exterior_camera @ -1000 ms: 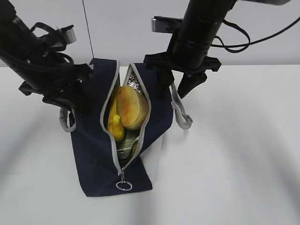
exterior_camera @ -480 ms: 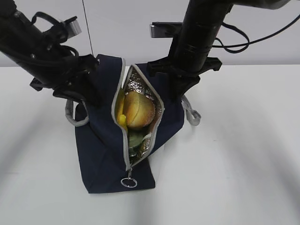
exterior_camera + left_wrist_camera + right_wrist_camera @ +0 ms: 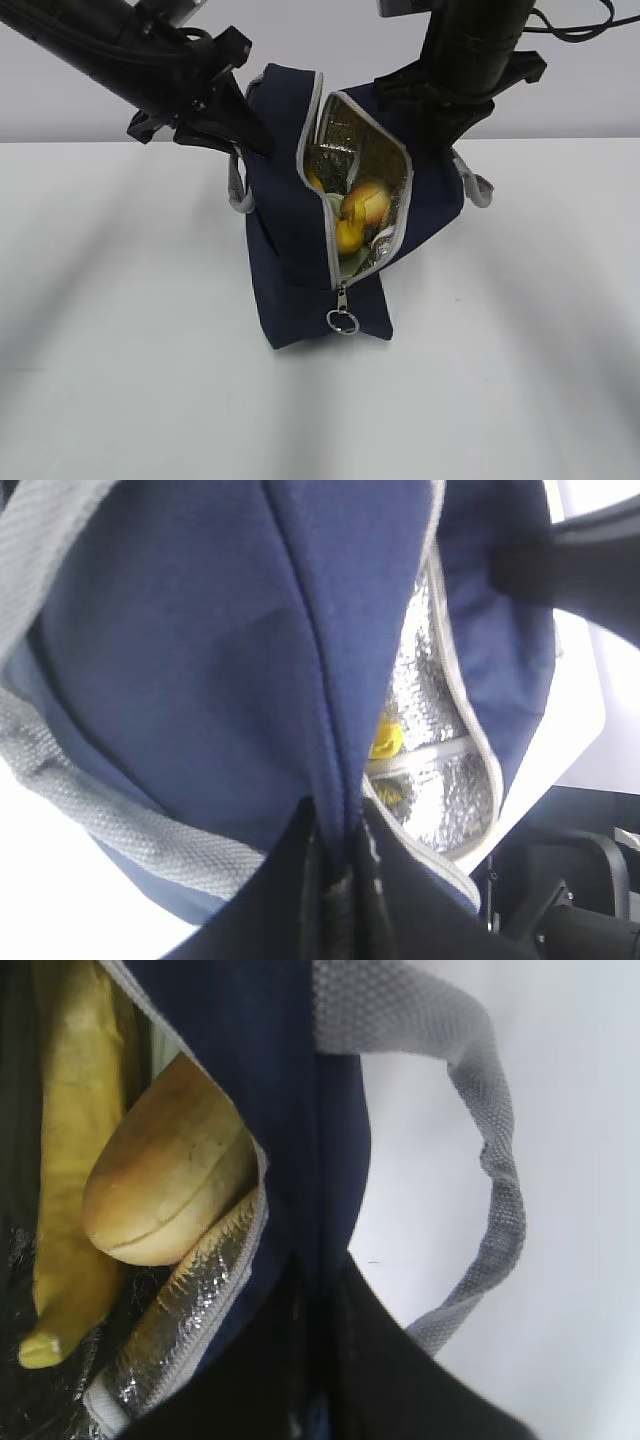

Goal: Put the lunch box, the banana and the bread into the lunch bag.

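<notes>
Smooth white counter under a plain pale wall. Boxy navy-blue fabric lunch bag with crinkled silver foil lining, tilted, mouth unzipped. Inside: yellow curved banana beside golden-brown oval bread roll. Left jaws and right jaws each pinched tight on bag fabric.

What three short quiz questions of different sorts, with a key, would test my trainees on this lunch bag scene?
1. True or false: the bag's zipper is fully closed.
2. Which is visible inside the bag? A) banana and bread B) an apple C) nothing
3. Fill in: the left gripper and right gripper each pinch the bag's ____.

Key: 1 false, it gapes open, showing foil lining. 2 A. 3 fabric, one on each side wall.
</notes>
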`<state>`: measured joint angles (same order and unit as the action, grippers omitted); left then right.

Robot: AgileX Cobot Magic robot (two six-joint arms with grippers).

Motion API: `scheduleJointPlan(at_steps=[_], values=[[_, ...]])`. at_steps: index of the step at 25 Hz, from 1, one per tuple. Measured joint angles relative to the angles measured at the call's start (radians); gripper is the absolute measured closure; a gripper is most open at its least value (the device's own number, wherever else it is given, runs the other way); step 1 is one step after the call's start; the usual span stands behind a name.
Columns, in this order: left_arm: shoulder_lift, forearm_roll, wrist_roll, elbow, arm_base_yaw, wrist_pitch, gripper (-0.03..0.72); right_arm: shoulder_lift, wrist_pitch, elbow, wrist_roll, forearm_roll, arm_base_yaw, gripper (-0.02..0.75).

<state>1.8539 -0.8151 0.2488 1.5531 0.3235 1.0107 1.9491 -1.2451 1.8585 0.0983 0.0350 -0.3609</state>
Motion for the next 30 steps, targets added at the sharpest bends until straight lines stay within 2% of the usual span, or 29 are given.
scheduleJointPlan(at_steps=[5,16,18,21,23,25,28,30], values=[[0.037,-0.031,0.002,0.008,0.0,0.006,0.659,0.0,-0.002,0.02,0.037,0.036,0.004,0.737],[0.05,-0.033,0.011,0.01,0.0,0.008,0.653,0.0,-0.004,0.033,0.05,-0.071,0.004,0.722],[0.05,-0.033,0.011,0.01,0.0,0.008,0.65,0.0,0.008,0.034,0.05,-0.095,0.004,0.665],[0.05,-0.033,0.011,0.01,0.0,0.008,0.627,0.0,0.034,0.037,0.052,-0.128,0.004,0.458],[0.05,-0.033,0.011,0.01,0.0,0.008,0.571,0.0,0.037,0.037,0.053,-0.137,0.004,0.29],[0.05,-0.033,0.011,0.01,0.0,0.008,0.479,0.0,0.034,0.037,0.055,-0.141,0.004,0.196],[0.05,-0.018,0.011,0.018,0.0,0.016,0.347,0.0,0.014,0.037,0.054,-0.144,0.004,0.172],[0.05,0.0,0.013,0.028,0.0,0.041,0.315,0.0,0.012,0.037,0.055,-0.144,0.004,0.19]])
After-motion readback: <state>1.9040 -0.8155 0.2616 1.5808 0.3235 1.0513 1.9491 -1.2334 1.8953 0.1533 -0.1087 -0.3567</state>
